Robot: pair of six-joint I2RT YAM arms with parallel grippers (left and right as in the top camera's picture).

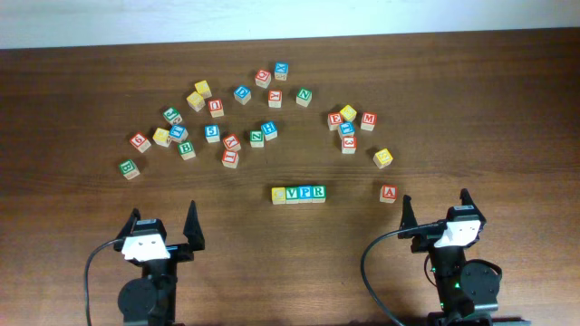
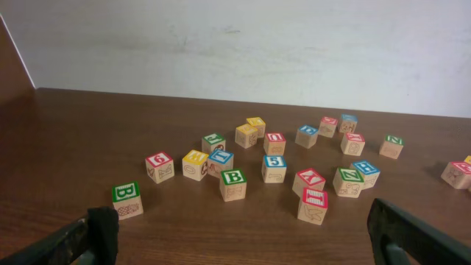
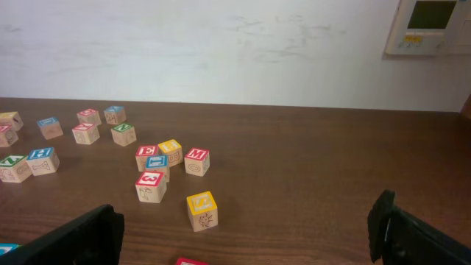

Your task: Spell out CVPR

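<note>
We record a dark brown desk (image 1: pixel 72 91) with a fine wood grain. The blocks (image 1: pixel 212 133) are pale natural wood. Each lettered face is framed and printed in one colour: red, yellow, green or blue. In the four-block row (image 1: pixel 298 194), the end block at 9 o'clock is yellow; the other three read green and blue. At 3 o'clock from the row, the A block (image 1: pixel 388 193) is red. At 2 o'clock, we note a yellow block (image 1: pixel 383 158). The B block (image 1: pixel 130 168) at 9 o'clock is green. The fingers (image 2: pixel 103 230) on both arms are black. The wall (image 2: pixel 235 44) is white.
</note>
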